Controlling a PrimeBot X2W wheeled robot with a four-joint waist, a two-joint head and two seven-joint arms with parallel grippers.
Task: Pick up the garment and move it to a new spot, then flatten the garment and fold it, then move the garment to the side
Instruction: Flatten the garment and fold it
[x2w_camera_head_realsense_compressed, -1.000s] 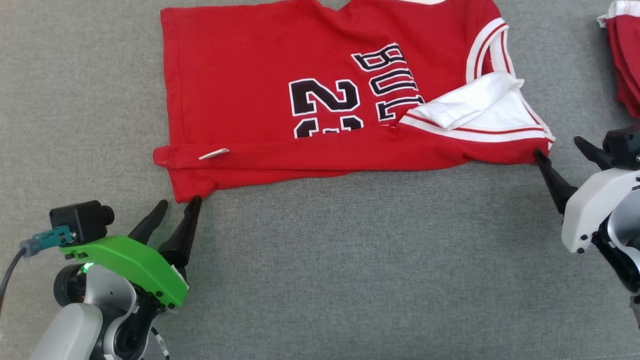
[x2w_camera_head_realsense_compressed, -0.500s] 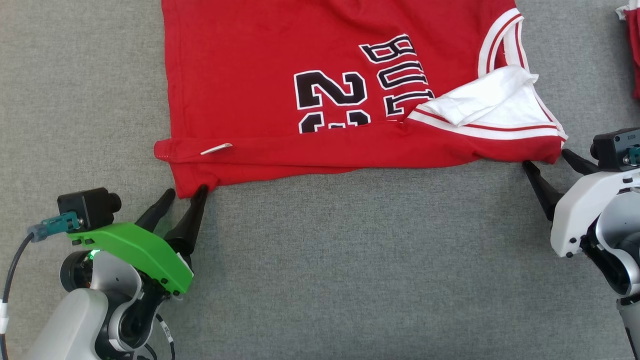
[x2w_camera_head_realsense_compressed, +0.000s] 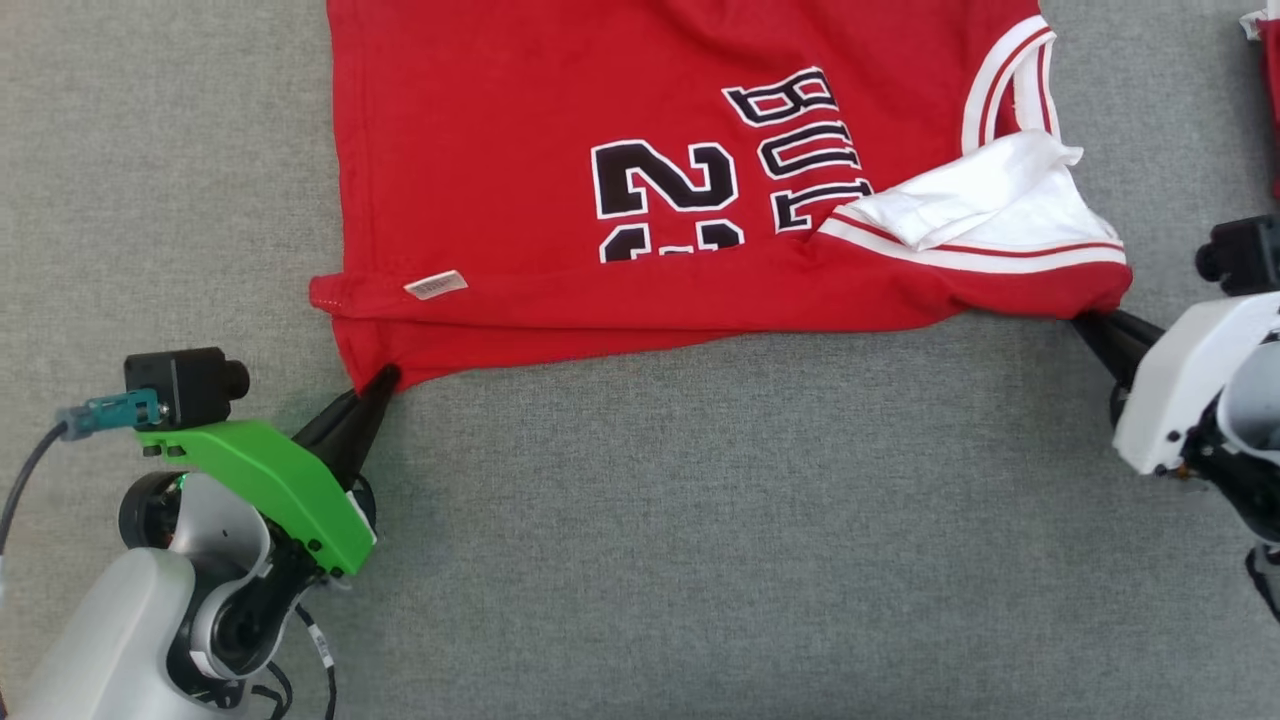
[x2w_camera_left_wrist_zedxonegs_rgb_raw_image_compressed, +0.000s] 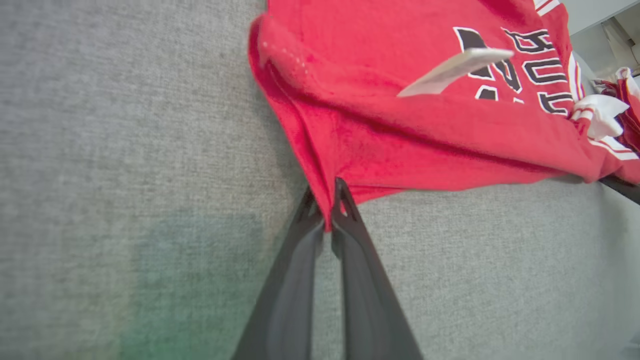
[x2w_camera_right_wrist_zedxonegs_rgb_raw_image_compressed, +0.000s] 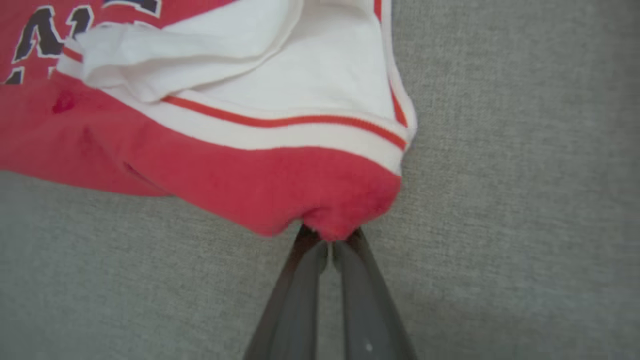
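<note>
both pincers clamped on the near corners of a red jersey

red basketball jersey (x2w_camera_head_realsense_compressed: 500, 150) lies spread on the grey fabric surface (x2w_camera_head_realsense_compressed: 700, 540), upper middle of the head view, its far edge cut off by the frame. black number and letters with white outlines on the chest, sideways to the head camera. near long edge is folded over into a band, with a small white label (x2w_camera_head_realsense_compressed: 436, 285) on the band near its left end. white cloth (x2w_camera_head_realsense_compressed: 980, 205) is bunched at the armhole on the right end, bordered by white trim with a red stripe.

left pincer (x2w_camera_head_realsense_compressed: 377, 384), under a green shroud at lower left: closed tight on the near-left hem corner. in the left wrist view red fabric runs down between the two fingers (x2w_camera_left_wrist_zedxonegs_rgb_raw_image_compressed: 360, 260), and the corner is drawn to a point.

right pincer (x2w_camera_head_realsense_compressed: 1087, 326), white housing at the right edge: closed on the near-right corner just below the striped trim. in the right wrist view a red tuck is caught at the tips.

near edge runs between the two pincers, lightly wrinkled. cannot tell if the gripped corners are off the surface.

a red-and-white cloth (x2w_camera_head_realsense_compressed: 1270, 100) sits at the far right edge, apart from the jersey, mostly cut off.
</note>
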